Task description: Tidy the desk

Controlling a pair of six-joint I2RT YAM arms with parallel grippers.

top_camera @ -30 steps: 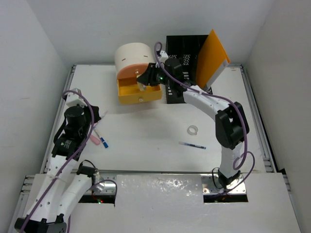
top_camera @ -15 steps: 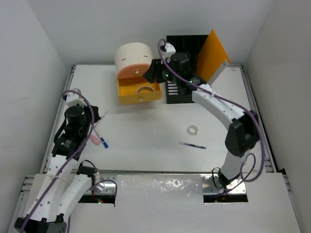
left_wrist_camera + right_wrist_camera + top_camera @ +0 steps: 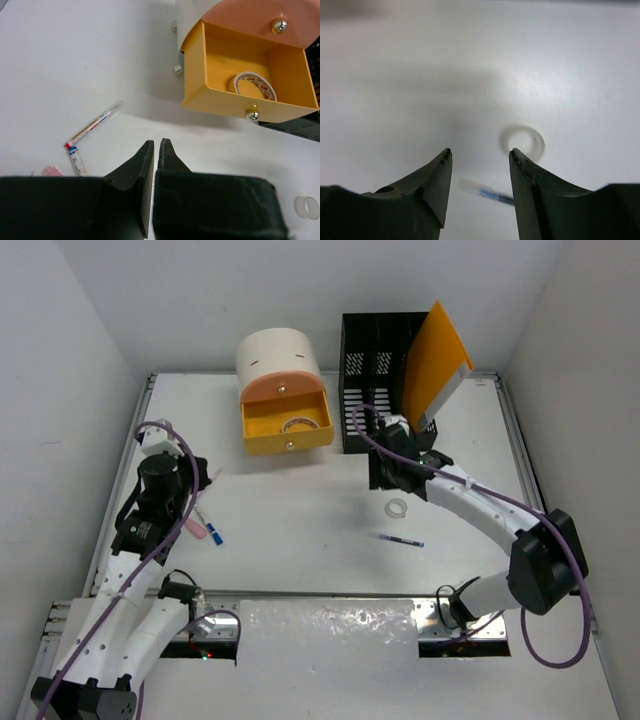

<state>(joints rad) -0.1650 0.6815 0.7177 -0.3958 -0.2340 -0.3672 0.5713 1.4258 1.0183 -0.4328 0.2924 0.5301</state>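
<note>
White ring [image 3: 398,508] lies on the table [image 3: 300,540] just by the right jaws, which are spread and empty. The left jaws are pressed together.

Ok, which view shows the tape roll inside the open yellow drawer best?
The left wrist view: the tape roll appears large and sharp inside the open yellow drawer. The top external view shows it only as a small ring in that drawer. The right wrist view does not show it at all.
</note>
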